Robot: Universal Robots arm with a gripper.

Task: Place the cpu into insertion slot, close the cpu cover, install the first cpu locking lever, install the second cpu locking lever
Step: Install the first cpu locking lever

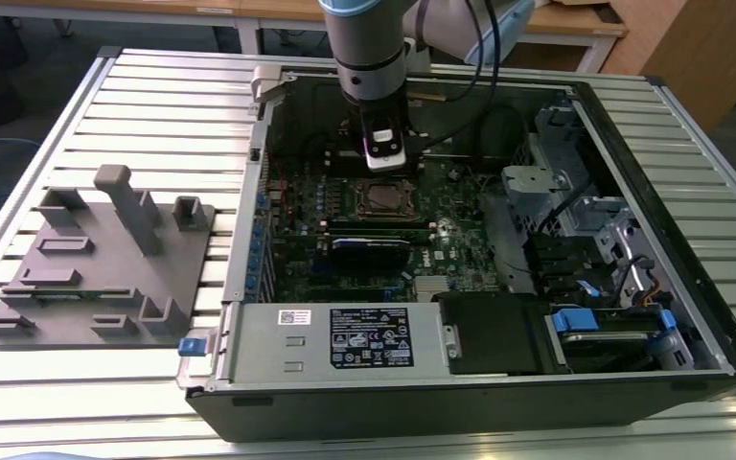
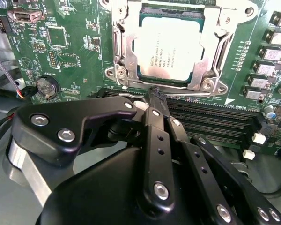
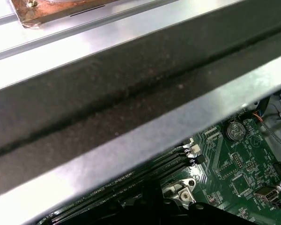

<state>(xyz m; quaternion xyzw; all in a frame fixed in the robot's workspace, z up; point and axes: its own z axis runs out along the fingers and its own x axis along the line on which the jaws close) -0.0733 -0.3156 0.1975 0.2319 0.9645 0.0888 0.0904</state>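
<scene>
In the exterior view, the gripper (image 1: 385, 158) hangs from the arm (image 1: 365, 43) inside the open computer case (image 1: 471, 383), just at twelve o'clock of the insertion slot (image 1: 379, 198) on the green motherboard (image 1: 342, 259). A grey fixture block (image 1: 100, 259) lies well apart at nine o'clock of the case, on the slatted table (image 1: 35, 134).

In the second wrist view, the gripper's (image 2: 154, 95) black fingers (image 2: 155, 117) are clenched together with nothing between them, their tips over the long black memory slots (image 2: 210, 124) just beside the socket. The cpu (image 2: 166, 47) lies flat in the insertion slot, and the cpu cover (image 2: 206, 79) frames it, its silvery metal lying around the chip's edges. A coin battery (image 2: 48, 86) sits at nine o'clock of the fingertips.

In the first wrist view, the case's metal edge (image 3: 131, 136) crosses in front of the motherboard (image 3: 243, 173).
</scene>
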